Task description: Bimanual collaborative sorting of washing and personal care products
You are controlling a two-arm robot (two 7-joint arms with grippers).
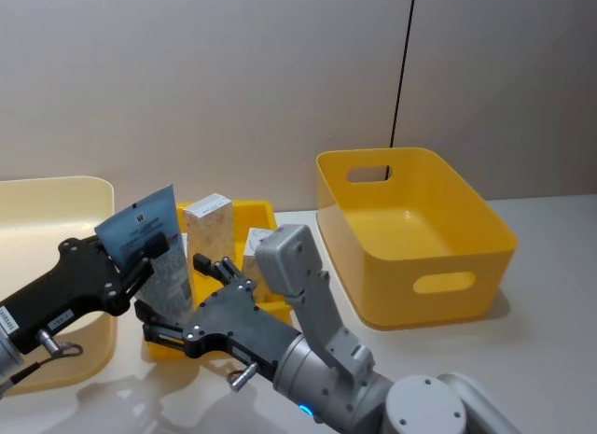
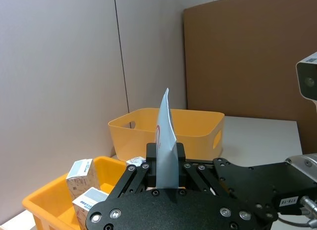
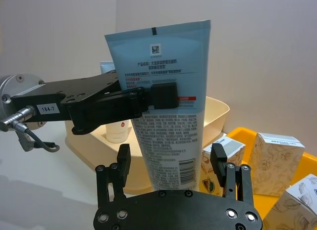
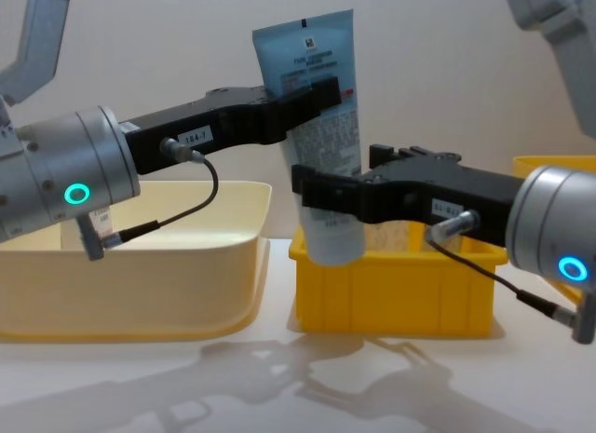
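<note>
One tube (image 3: 158, 57) clamped by left gripper (image 3: 164, 97); right gripper (image 3: 171, 163), open astride it, should close squarely before release.

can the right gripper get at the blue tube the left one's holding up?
Likely yes: the right gripper is open and straddles the pale-blue tube at its lower half, below the left gripper clamp, with nothing between.
</note>
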